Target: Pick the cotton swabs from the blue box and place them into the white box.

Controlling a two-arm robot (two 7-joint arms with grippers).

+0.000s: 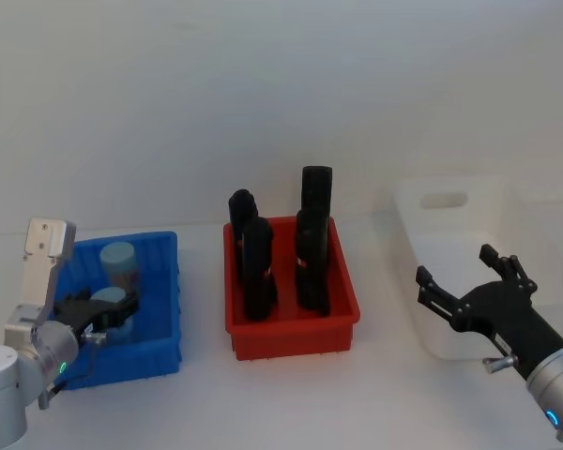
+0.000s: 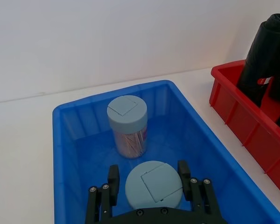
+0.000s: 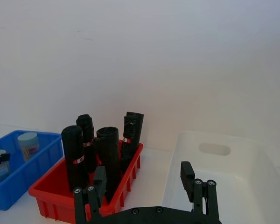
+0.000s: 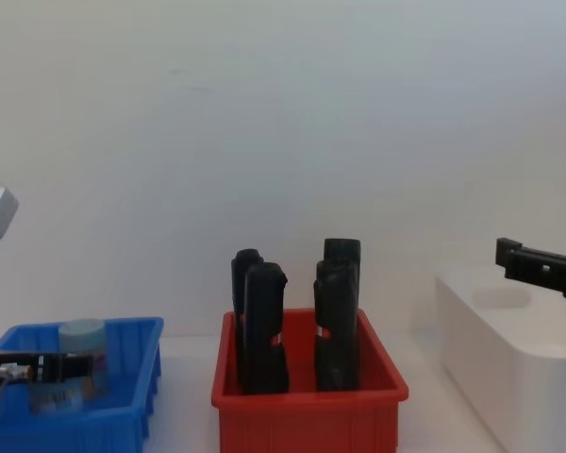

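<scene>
A plain white wall (image 1: 263,84) backs the bare white worktop (image 1: 291,398). The left tool (image 1: 106,311) is spread around the nearer jar of cotton swabs (image 2: 154,185) in the blue box (image 1: 122,361). The right tool (image 1: 460,267) hangs spread by the white box (image 1: 507,202).

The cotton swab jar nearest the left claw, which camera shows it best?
The left wrist view: the jar sits large inside the open left claw, lid fully visible, in the blue box. The head view shows it small beside the claw; chest and right wrist views show it partly hidden.
</scene>
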